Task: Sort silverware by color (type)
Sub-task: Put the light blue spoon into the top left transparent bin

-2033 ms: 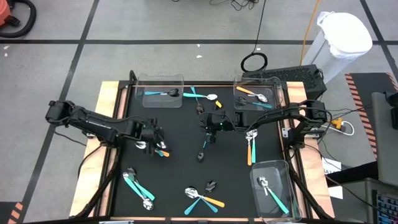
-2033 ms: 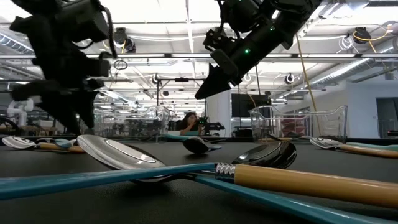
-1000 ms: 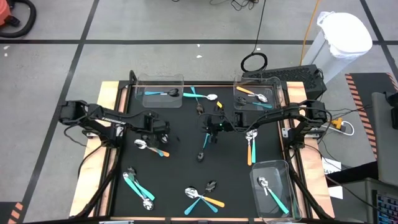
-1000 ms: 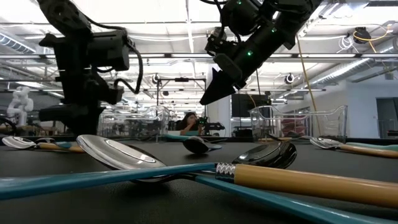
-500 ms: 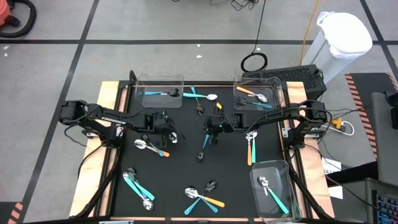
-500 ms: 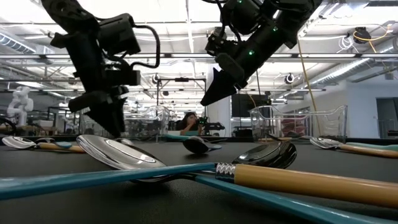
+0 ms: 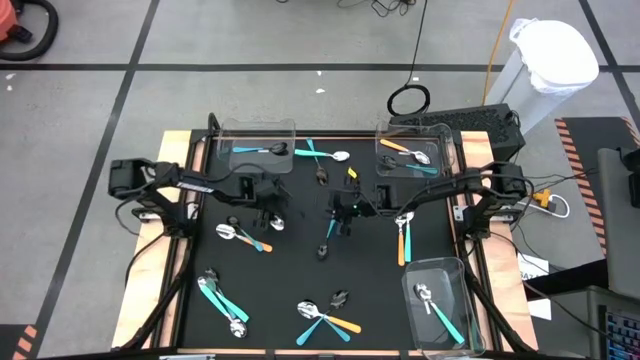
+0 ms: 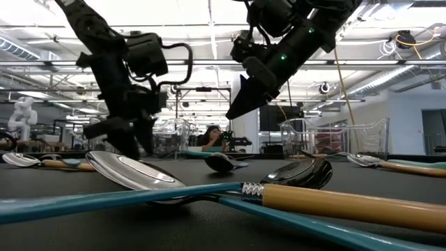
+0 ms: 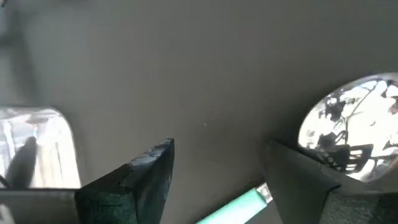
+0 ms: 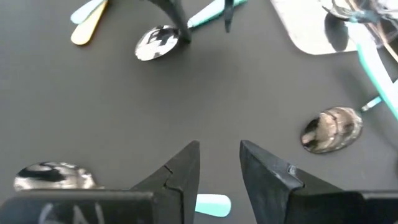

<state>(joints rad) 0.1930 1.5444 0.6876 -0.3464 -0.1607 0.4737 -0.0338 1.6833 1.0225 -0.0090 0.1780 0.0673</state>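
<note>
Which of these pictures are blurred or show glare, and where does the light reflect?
Low view: the nearest spoon lies sharp and mirrors the ceiling lights; the room behind is softer. Left wrist view: the whole picture is soft, with a bright reflection in a spoon bowl. High view: even light, faint glare on the clear bin.
</note>
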